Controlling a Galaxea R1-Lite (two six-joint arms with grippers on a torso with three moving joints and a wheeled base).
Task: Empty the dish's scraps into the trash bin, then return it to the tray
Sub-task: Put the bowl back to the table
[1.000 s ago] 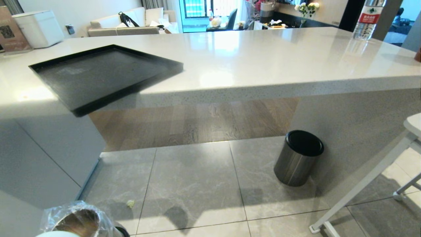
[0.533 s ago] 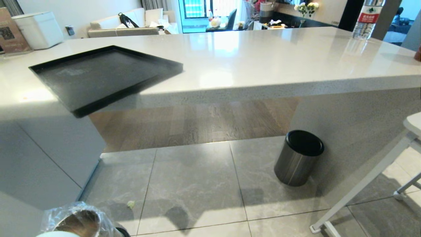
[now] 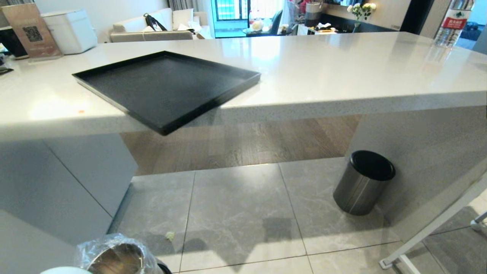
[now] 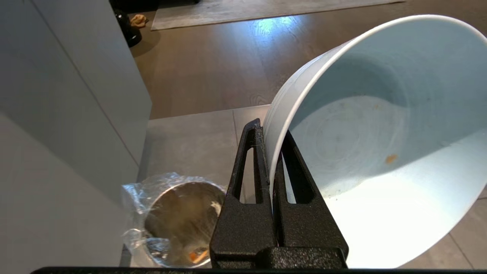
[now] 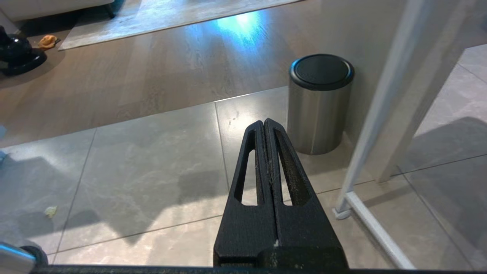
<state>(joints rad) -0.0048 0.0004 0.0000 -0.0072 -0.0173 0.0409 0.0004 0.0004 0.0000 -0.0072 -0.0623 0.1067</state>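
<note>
Left gripper (image 4: 271, 152) clamped on rim of one tilted dish (image 4: 380, 152) at right of frame, above one lined trash bin (image 4: 179, 222) lower left; right gripper (image 5: 265, 152) fingers together, low centre; one tray (image 3: 167, 87) upper left on counter (image 3: 342, 72).

Trash bin (image 3: 114, 258) & dish (image 3: 64, 270) cut off by head view's bottom edge; bin contents blurred.

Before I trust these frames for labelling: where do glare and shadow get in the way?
Head view: window glare washes the counter; the tray stays matte. Left wrist view: half the dish is sunlit, half shaded. Right wrist view: blue glare on the wood floor, soft shadows on the tiles.
</note>
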